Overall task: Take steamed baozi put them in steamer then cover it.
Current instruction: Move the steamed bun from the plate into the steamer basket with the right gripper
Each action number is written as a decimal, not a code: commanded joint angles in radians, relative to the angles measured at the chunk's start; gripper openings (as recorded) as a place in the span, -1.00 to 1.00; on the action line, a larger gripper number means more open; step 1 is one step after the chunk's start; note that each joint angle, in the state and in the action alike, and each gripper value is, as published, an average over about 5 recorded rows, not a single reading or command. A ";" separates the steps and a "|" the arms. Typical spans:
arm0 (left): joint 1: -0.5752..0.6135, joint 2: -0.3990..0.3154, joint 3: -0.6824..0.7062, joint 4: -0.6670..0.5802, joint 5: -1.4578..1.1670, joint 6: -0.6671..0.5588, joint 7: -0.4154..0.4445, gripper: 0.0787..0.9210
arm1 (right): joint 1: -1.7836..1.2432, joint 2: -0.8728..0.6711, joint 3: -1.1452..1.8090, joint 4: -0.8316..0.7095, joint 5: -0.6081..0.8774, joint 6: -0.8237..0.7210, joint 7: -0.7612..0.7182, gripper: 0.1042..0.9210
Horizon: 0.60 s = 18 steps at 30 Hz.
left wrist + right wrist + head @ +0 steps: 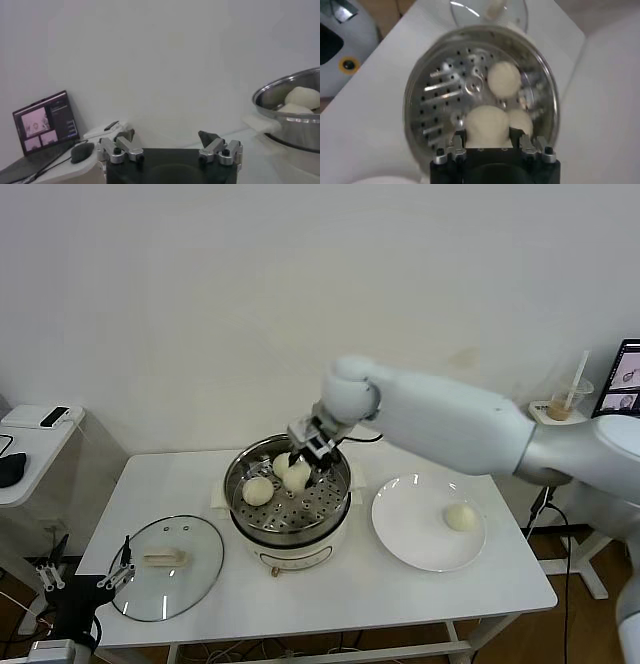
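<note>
Right gripper fingers holding a baozi over the steamer; letting go crooked could roll it onto its neighbours. Left gripper idle, fingers wide.

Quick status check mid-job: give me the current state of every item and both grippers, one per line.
Round steel steamer: uncovered, three pale buns inside.
Pale bun in right gripper: held over the perforated tray.
Two loose pale buns: resting on the tray.
Fourth pale bun: on the flat white plate.
Clear glass lid: off, flat on the table.
Right gripper: shut on a bun.
Left gripper: open, empty, idle at the table's left corner.
</note>
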<state>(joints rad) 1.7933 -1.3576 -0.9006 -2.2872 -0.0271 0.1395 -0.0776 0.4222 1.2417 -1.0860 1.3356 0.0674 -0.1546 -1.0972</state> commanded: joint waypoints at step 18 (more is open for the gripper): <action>-0.004 0.000 -0.019 0.000 -0.011 0.000 0.000 0.77 | -0.029 0.068 -0.084 -0.005 -0.112 0.269 -0.009 0.09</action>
<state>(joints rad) 1.7894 -1.3580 -0.9180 -2.2883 -0.0378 0.1393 -0.0781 0.3998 1.2952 -1.1576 1.3310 -0.0256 0.0528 -1.1059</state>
